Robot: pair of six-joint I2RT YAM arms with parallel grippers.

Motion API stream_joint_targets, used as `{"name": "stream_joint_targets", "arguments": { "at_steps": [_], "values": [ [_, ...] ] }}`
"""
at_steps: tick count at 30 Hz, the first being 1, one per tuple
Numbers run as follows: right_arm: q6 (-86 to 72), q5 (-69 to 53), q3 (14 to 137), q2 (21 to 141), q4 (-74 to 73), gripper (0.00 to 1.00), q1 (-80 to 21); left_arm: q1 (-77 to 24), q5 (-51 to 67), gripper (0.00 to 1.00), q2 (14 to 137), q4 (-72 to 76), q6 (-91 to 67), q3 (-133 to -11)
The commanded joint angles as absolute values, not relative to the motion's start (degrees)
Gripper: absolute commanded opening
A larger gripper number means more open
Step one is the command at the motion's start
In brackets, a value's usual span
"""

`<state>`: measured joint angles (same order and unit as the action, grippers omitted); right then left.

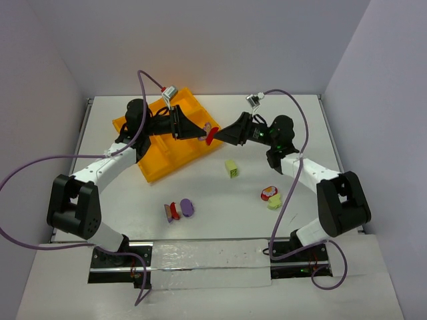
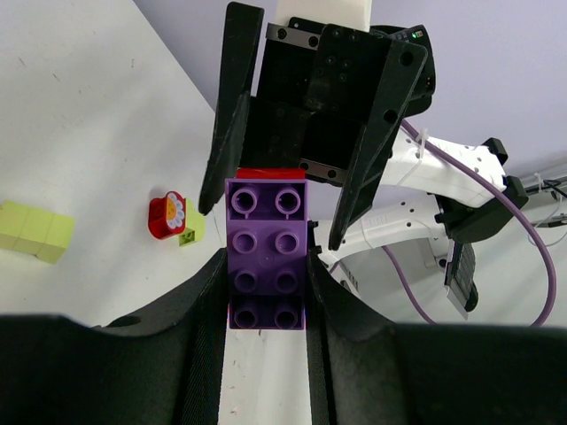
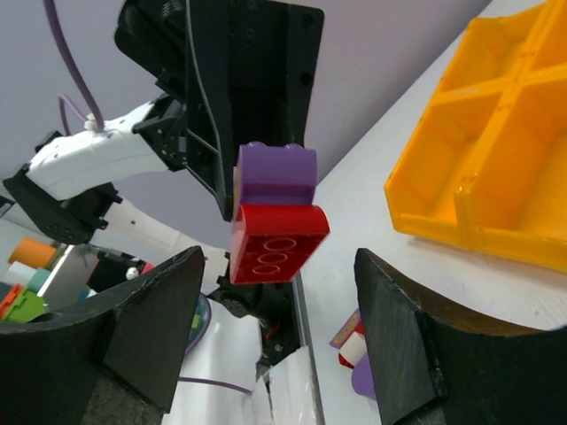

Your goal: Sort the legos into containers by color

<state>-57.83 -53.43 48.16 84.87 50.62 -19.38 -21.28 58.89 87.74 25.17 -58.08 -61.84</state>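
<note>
**Two grippers meet over a purple and red lego pair beside the tray**

From above: the orange-yellow tray (image 1: 155, 159) sits by the worktop's far left corner. Just off its right side, the left gripper (image 1: 202, 133) holds a purple brick (image 1: 205, 129) with a red brick (image 1: 211, 136) stuck on it, in the air. The right gripper (image 1: 221, 135) faces it, close by. A yellow-green brick (image 1: 231, 168) lies mid-worktop. A red and yellow-green cluster (image 1: 270, 197) lies towards the right edge. A purple and red cluster (image 1: 180, 210) lies towards the near edge.

Left wrist: both fingers (image 2: 205, 305) are clamped on the purple brick's (image 2: 266, 252) sides, studs facing the camera. The red brick (image 2: 270, 173) peeks out beyond it.

Right wrist: its fingers (image 3: 151, 328) stand apart, either side of the red brick (image 3: 276, 239) without touching it. Tray cells (image 3: 496, 133) show at the upper right.
</note>
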Motion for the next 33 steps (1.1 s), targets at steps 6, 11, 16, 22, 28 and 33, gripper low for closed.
{"name": "stream_joint_targets", "arguments": {
  "at_steps": [6,11,16,22,28,33],
  "values": [
    [-65.94,-55.78,51.63,89.02,64.22,0.48,-20.64,-21.36,60.45,0.00,86.15,29.09,-57.83,-62.05],
    [-68.97,-56.57,51.50,90.97,69.27,0.58,-21.04,-21.36,60.76,0.00,85.96,29.09,-57.74,-62.05],
    [-71.45,-56.95,51.94,92.64,72.59,0.60,-21.18,-21.36,60.82,0.00,86.13,29.09,-57.83,-61.88],
    [-73.28,-56.83,51.18,93.75,75.88,0.21,-21.27,-21.36,60.64,0.00,86.01,29.06,-57.69,-61.87],
    [-72.52,-56.77,48.21,92.57,75.94,0.01,-20.07,-20.46,59.39,0.00,84.93,24.23,-54.76,-62.58],
    [-71.37,-56.25,40.11,90.55,76.23,0.00,-16.63,-16.30,58.41,0.00,81.59,27.70,-57.13,-60.06]
  ]
}}
